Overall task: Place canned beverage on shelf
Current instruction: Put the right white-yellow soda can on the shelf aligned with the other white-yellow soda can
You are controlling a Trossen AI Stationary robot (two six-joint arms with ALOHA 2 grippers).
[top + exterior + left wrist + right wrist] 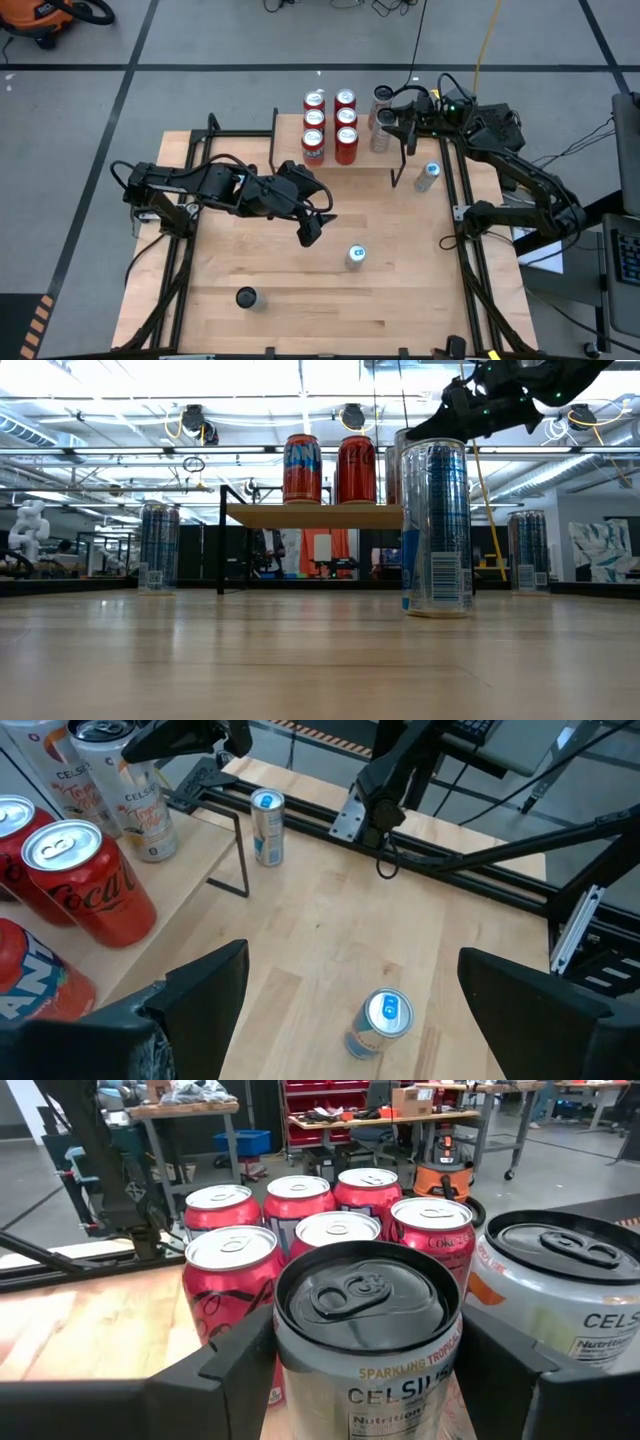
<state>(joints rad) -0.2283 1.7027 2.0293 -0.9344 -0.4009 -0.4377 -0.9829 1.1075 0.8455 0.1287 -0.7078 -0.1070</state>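
Right gripper pinches 1 Celsius can on shelf: rigid, slick, likely dentable; grip mid-body. Left gripper spread.

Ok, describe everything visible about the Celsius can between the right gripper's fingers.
The Celsius can is a slim silver aluminium can with a dark lid, its pull tab unopened, and orange "Sparkling Tropical" lettering. It stands upright at the shelf end, between the right gripper fingers, beside another Celsius can, with red soda cans behind.
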